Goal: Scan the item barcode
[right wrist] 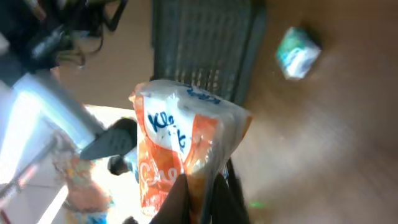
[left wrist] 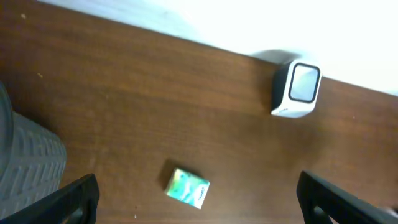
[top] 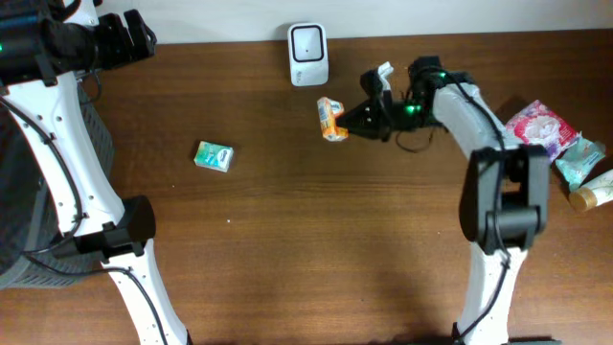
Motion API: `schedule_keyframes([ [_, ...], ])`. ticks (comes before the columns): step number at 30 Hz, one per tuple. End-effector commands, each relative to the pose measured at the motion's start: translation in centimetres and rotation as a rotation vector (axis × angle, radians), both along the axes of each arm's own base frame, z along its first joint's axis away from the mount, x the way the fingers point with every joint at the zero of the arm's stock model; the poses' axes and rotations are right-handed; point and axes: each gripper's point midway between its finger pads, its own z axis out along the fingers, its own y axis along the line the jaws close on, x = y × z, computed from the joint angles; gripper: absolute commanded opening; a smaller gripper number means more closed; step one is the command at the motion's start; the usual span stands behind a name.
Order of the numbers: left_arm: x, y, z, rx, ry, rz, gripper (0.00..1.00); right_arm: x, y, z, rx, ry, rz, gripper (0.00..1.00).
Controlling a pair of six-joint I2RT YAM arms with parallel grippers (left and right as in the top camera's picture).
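At the far left corner of the worktop point(top: 306, 249), the left fingers point(left wrist: 74, 199) are standing wide apart, holding nothing and hanging above the wood. A dark mesh basket point(top: 29, 240) is sitting off the left edge. A green packet point(top: 214, 156) is lying flat on the left half, well apart from everything else. A white scanner point(top: 308, 54) is standing against the far edge near the middle, its window facing up and forward. Just in front of it and slightly to the right, the orange packet point(top: 331, 119) is being held by the right fingers point(top: 356, 117), which are clamping one end of it; in the right wrist view the packet point(right wrist: 180, 155) is showing blue lettering. By the right edge, a pink packet point(top: 538, 125), a teal packet point(top: 579, 158) and a tube point(top: 594, 190) are lying close together.
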Motion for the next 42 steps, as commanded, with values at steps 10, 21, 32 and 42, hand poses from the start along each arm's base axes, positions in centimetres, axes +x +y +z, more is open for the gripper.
schedule_keyframes([
  [10, -0.1, 0.1, 0.1, 0.008, -0.003, -0.007, 0.99, -3.9, 2.8, 5.5, 0.081, -0.494, 0.092, 0.04],
  [21, -0.1, 0.1, 0.1, 0.008, -0.003, -0.007, 0.99, -3.9, 3.1, 5.5, 0.086, -0.524, 0.101, 0.04],
  [32, -0.1, 0.1, 0.1, 0.008, -0.003, -0.007, 0.99, -3.9, 3.1, 5.5, 0.085, -0.518, 0.1, 0.04],
  [42, -0.1, 0.1, 0.1, 0.008, -0.003, -0.007, 0.99, -3.8, 3.1, 5.1, 0.065, -0.503, 0.103, 0.04],
])
